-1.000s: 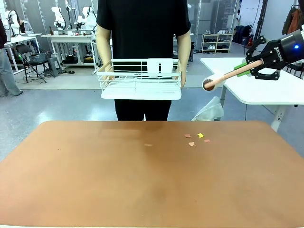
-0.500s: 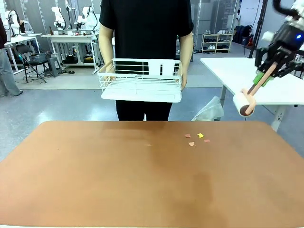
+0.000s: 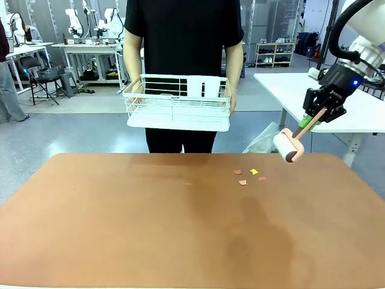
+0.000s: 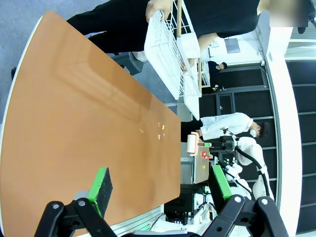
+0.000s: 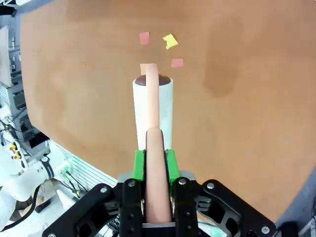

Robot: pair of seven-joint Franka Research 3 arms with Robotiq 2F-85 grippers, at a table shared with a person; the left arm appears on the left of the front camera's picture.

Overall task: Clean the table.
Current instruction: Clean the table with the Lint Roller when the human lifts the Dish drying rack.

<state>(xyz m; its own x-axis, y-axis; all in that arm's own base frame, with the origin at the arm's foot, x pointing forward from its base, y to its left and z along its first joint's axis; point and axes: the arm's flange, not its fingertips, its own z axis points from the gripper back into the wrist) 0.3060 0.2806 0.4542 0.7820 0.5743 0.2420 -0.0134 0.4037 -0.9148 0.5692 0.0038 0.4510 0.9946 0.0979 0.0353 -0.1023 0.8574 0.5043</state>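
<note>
The reddish-brown table [image 3: 120, 229] carries a few small paper scraps [image 3: 248, 176], pink, orange and yellow, right of centre near its far edge. My right gripper [image 3: 322, 108] is shut on the pink handle of a white lint roller [image 3: 286, 146], whose head hangs just above the far right edge, right of the scraps. In the right wrist view the lint roller [image 5: 152, 106] points down from my gripper [image 5: 155, 165] toward the scraps [image 5: 160, 47]. My left gripper [image 4: 160, 185] stands open and holds nothing, high over the table [image 4: 74, 123].
A person at the far side holds a white wire rack [image 3: 178, 102] in both hands, above the floor beyond the table's edge. A smaller white table [image 3: 325, 114] stands at the back right, close behind my right arm.
My right arm has swung the lint roller from pointing left above the white table to angling down, then in toward the brown table's far right edge. The rack has barely moved.
</note>
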